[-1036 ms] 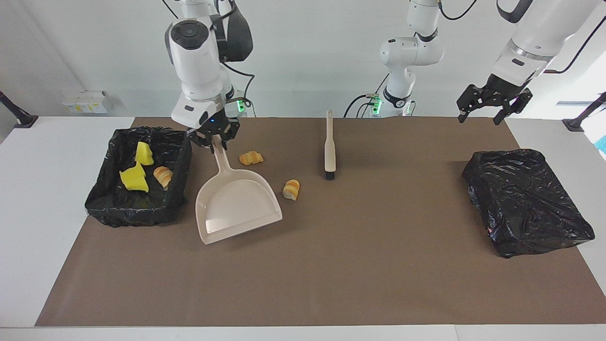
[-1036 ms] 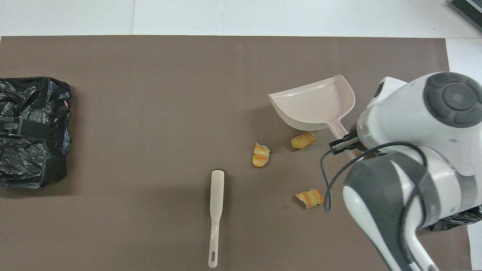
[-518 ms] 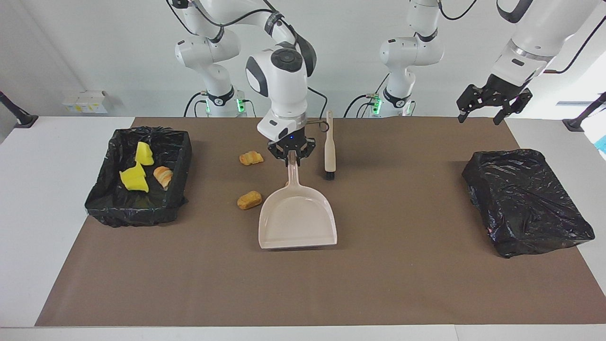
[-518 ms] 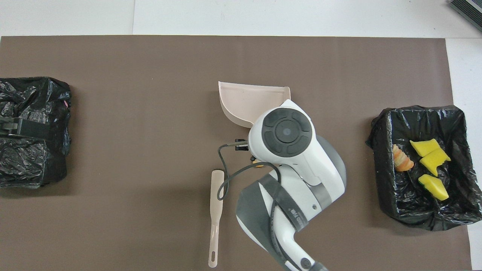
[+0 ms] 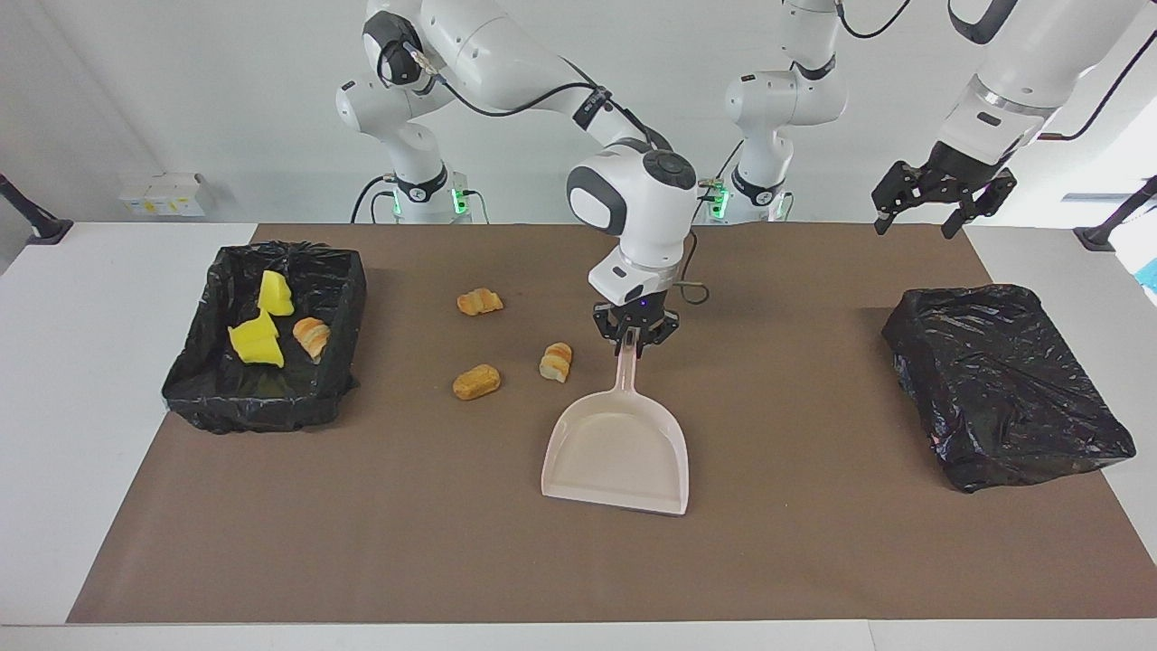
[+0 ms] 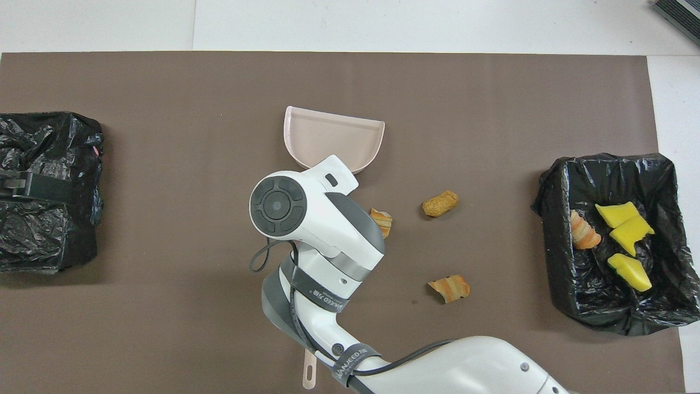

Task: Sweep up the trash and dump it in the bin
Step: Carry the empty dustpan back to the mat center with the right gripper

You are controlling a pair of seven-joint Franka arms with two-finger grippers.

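Observation:
My right gripper (image 5: 635, 334) is shut on the handle of the beige dustpan (image 5: 618, 452) at the middle of the mat. The pan's mouth (image 6: 332, 137) faces away from the robots. Three tan-orange trash pieces lie loose on the mat beside the pan, toward the right arm's end: one (image 5: 556, 362) close to the handle, one (image 5: 476, 382), one (image 5: 480, 301) nearest the robots. The open bin (image 5: 271, 407) at the right arm's end holds yellow wedges (image 5: 256, 342) and a bread piece (image 5: 312, 336). My left gripper (image 5: 940, 194) hangs open, high over the black-covered bin.
A second bin (image 5: 1003, 384), covered with a black bag, sits at the left arm's end of the mat. Only the brush's handle tip (image 6: 309, 375) shows, under my right arm in the overhead view. A white box (image 5: 164, 193) stands off the mat.
My right arm has carried the dustpan from beside the open bin to the middle of the mat, past the loose pieces. The left arm has not moved.

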